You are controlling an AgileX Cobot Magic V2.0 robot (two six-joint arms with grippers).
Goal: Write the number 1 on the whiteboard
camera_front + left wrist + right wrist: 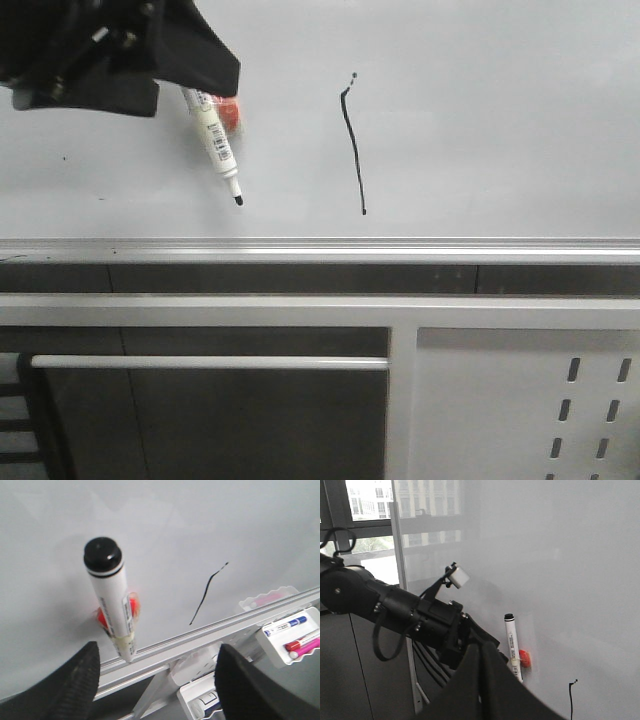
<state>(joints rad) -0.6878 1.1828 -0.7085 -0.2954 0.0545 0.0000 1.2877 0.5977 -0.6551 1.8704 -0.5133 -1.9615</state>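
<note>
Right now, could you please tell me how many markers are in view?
4 for certain: a black-capped marker against the whiteboard, and a blue marker, a red marker and a pink marker in the tray by its edge. A lower tray may hide a fifth.

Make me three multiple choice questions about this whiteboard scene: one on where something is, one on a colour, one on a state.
1. In the front view, the marker lies on which side of the number 1? A left B right C below
2. The number 1 is what colour? A red B blue C black
3. The left gripper is: A open B shut on the marker C shut empty
Answers: 1 A, it sits left of the stroke; 2 C, the stroke is black; 3 A, its fingers stand wide apart.
</note>
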